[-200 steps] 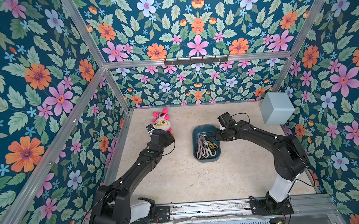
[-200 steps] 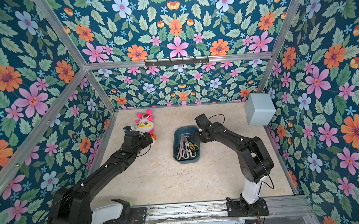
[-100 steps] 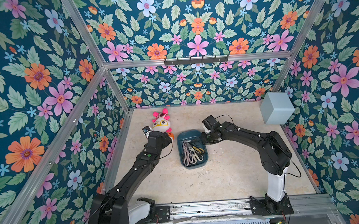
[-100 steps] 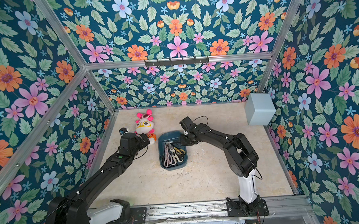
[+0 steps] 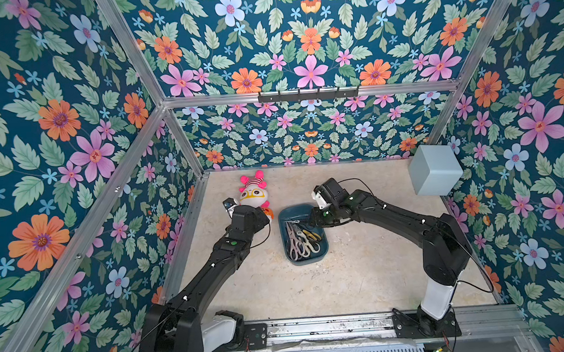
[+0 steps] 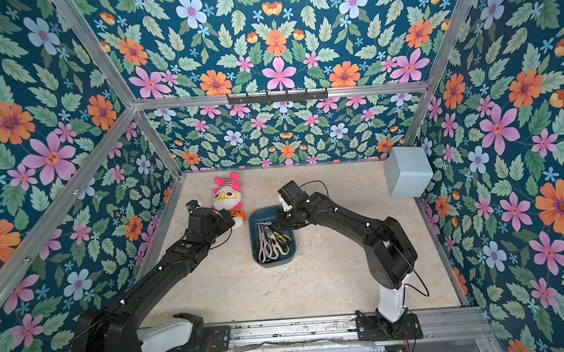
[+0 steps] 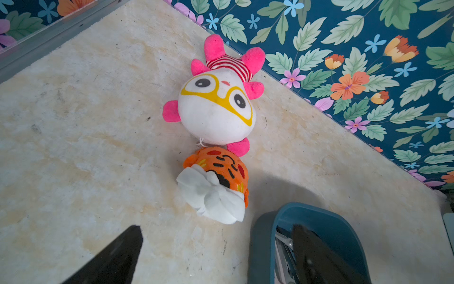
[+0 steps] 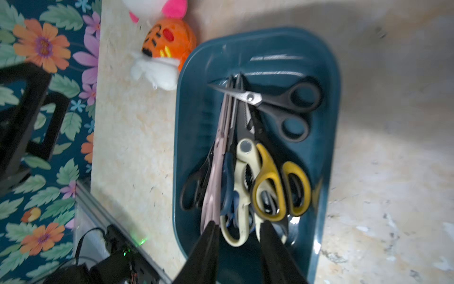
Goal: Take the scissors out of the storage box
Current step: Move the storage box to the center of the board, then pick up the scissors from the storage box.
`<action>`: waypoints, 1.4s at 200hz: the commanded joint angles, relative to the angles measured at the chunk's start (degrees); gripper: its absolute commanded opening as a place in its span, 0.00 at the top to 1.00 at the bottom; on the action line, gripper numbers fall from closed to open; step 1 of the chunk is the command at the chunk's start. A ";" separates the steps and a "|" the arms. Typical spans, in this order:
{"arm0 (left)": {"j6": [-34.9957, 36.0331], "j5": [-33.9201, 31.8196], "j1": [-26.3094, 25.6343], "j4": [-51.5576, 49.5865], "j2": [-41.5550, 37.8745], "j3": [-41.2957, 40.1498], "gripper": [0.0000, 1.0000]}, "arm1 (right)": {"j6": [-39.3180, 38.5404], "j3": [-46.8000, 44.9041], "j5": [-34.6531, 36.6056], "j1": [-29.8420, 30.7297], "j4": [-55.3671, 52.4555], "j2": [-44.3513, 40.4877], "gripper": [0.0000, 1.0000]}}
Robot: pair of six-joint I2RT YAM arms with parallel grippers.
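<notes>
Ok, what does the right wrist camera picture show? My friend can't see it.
A shallow dark teal plastic storage box holds a heap of metal-bladed scissors with black, yellow, cream, navy and pale pink handles. The right gripper hangs over the handles, its black fingers apart, holding nothing. An orange plush toy lies beside the box.

storage box (image 8: 265, 46) — glossy smooth plastic, scissors (image 8: 244, 147) — bright metal blades

Evenly bright; right wrist view smeared, glare perhaps streaking the storage box (image 8: 194, 115).
</notes>
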 commanded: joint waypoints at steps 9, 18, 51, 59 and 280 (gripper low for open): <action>-0.62 -0.53 0.36 -0.33 0.06 0.20 0.01 | 1.09 -1.84 -7.16 1.16 3.22 0.99 0.66; -0.83 -0.64 0.38 -0.46 0.02 0.02 0.01 | 1.66 -2.38 -8.23 1.25 4.28 1.46 0.66; -1.22 -1.16 0.81 -0.90 -0.45 -0.23 0.01 | 3.18 -3.42 -12.49 1.67 7.30 3.11 0.67; -1.24 -1.27 0.77 -0.98 -0.54 -0.37 0.01 | 3.28 -3.34 -12.69 1.78 7.18 3.56 0.67; -1.99 -2.41 1.18 -1.07 -2.56 -2.79 0.01 | 4.24 -3.31 -12.91 2.91 5.26 6.94 0.84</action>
